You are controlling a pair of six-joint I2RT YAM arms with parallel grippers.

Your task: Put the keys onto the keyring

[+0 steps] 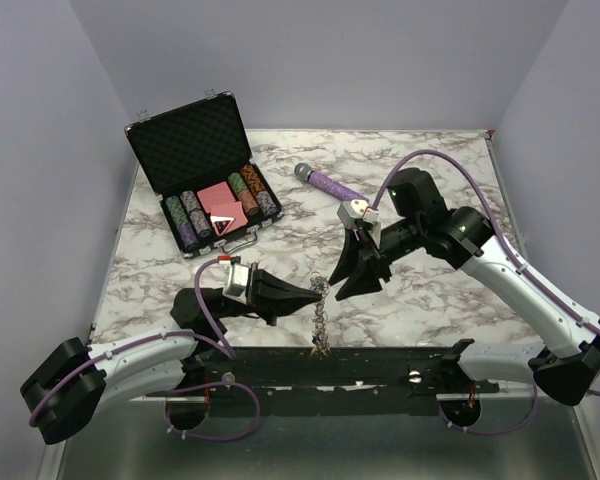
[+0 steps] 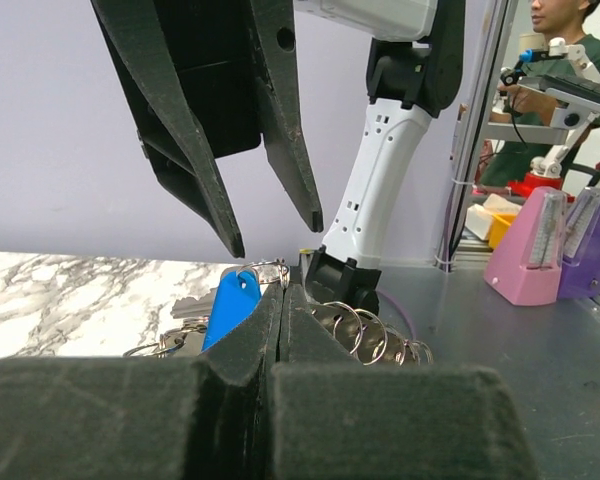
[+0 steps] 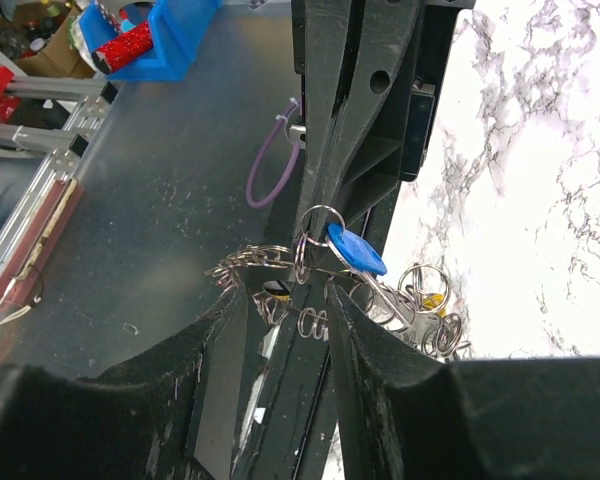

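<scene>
My left gripper (image 1: pixel 316 294) is shut, and its tips (image 2: pixel 283 288) pinch a small ring of the keyring (image 1: pixel 321 322). The keyring is a thin silvery loop strung with small split rings and hangs down toward the table's near edge. A blue-capped key (image 2: pixel 230 305) dangles from it just left of the tips, and the blue key (image 3: pixel 357 250) also shows in the right wrist view. A yellow-capped key (image 3: pixel 432 300) lies among rings below. My right gripper (image 1: pixel 354 273) is open, its fingers (image 3: pixel 235 305) just short of the keyring with nothing between them.
An open black case (image 1: pixel 195 175) of poker chips stands at the back left. A purple microphone (image 1: pixel 325 182) lies behind the right arm. Beyond the table's edge stand a pink metronome (image 2: pixel 530 250) and a purple one (image 2: pixel 592 240).
</scene>
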